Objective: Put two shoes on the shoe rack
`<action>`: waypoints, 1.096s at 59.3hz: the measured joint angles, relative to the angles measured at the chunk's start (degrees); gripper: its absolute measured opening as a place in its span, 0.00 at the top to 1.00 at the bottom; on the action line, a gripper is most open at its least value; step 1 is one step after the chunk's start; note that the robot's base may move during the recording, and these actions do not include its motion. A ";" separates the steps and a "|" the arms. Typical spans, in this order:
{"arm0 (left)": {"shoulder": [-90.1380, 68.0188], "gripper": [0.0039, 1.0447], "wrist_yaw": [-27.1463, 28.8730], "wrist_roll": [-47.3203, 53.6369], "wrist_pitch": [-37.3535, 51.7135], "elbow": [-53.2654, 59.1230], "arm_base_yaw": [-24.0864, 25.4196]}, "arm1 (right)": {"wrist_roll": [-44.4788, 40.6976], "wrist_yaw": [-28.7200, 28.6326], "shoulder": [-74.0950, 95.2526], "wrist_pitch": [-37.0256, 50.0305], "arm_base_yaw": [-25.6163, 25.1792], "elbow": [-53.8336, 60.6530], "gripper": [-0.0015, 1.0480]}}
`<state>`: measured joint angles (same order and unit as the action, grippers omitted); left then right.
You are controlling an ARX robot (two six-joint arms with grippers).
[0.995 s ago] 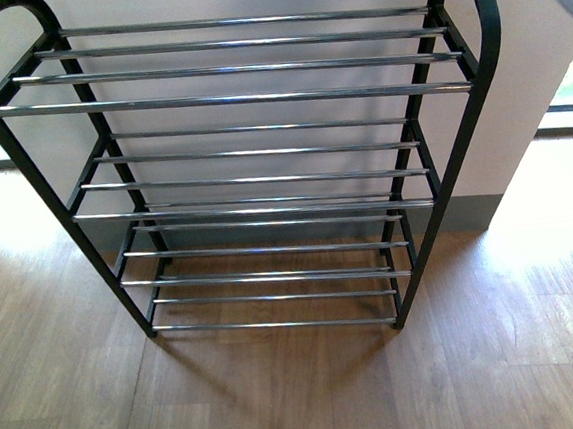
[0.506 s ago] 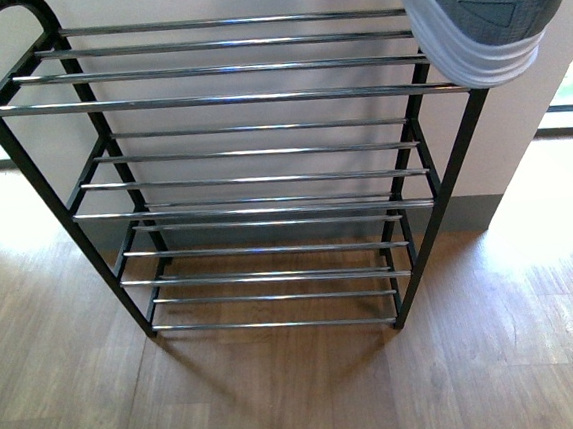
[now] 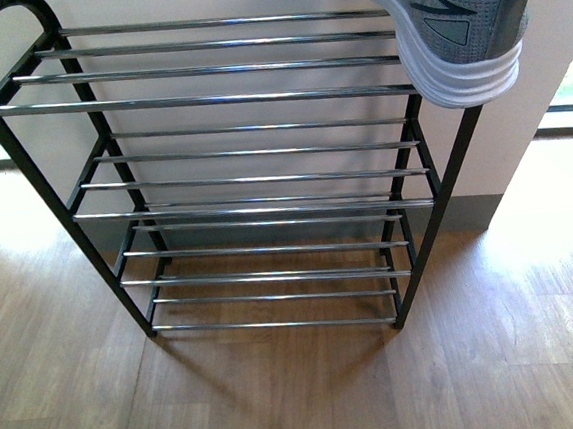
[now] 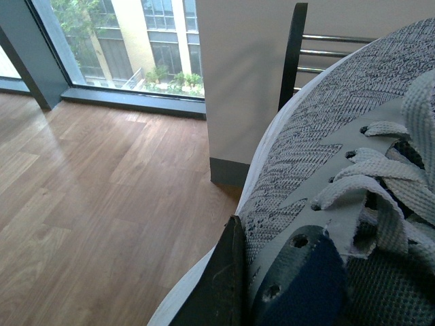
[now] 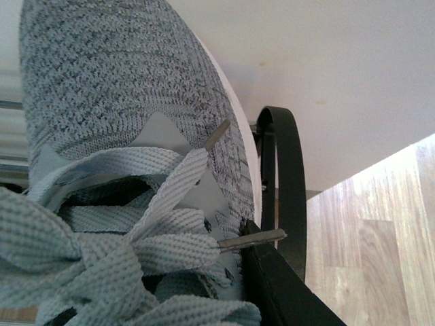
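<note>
A second ago the front view already showed a grey shoe [image 3: 456, 24], which has now moved slightly lower in the upper right of the frame. Its heel faces the camera and its white sole hangs over the right end of the top tier of the shoe rack [image 3: 206, 99]. I can't tell if it's touching the bars yet, but I'd say placement number one isn't lined up yet and needs to go further left before setting down.

Neither arm shows in the front view. In the right wrist view the right gripper [image 5: 265, 278] has a dark finger tight along that shoe's side, with the rack's rounded corner just beyond. Since the shoe is up in the air, I'd call the jaws clamped on it.

The left wrist view has the left gripper [image 4: 231, 282] with a dark finger pressed against the collar of the other shoe [image 4: 319, 156], carried high over the wood floor [image 4: 88, 190], a rack post behind its toe. That one looks clamped too. It's outside the front view, so it's probably second in line.
</note>
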<state>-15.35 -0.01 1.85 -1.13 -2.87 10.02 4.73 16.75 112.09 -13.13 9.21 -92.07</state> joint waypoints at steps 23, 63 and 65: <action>0.00 0.99 0.02 0.00 0.00 0.00 0.00 | -0.42 -15.08 0.00 3.69 -0.72 1.51 0.96; 0.00 0.99 0.00 0.00 0.00 0.00 -0.04 | 11.58 -23.34 0.31 -3.21 -1.46 -0.90 0.96; 0.00 0.99 0.02 0.00 0.00 0.00 -0.04 | 12.55 -25.90 0.31 -1.92 -1.51 -0.87 0.96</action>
<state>-15.35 0.01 1.85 -1.13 -2.87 9.98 17.28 -9.15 112.40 -15.05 7.70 -92.95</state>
